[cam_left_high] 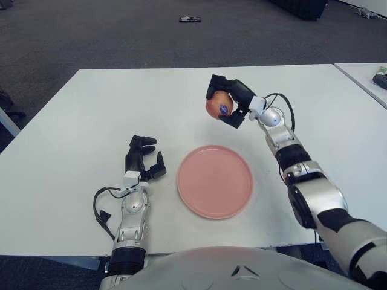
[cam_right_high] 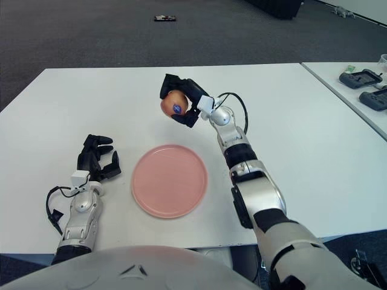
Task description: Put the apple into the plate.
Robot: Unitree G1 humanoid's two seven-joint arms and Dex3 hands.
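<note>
The right hand (cam_left_high: 228,101) shows just above the middle of the frame, its dark fingers (cam_left_high: 242,90) curled round the apple (cam_left_high: 218,106), which it has firmly in its grasp. The apple (reddish-yellow, with a small blue sticker facing the camera) shows against the white bench (cam_left_high: 72,133) above and slightly right of the plate's top edge, apart from the plate. It is lifted clear of the bench.

The pink plate (cam_left_high: 214,181) lies flat on the bench at lower centre, with nothing on it.

The left hand (cam_left_high: 144,158) shows at lower left, just to the left of the plate, its fingers loosely spread and holding nothing. A black cable (cam_left_high: 100,208) loops beside its forearm.

At the right edge of the frame, dark devices (cam_right_high: 363,78) lie on a second bench (cam_right_high: 338,90).
</note>
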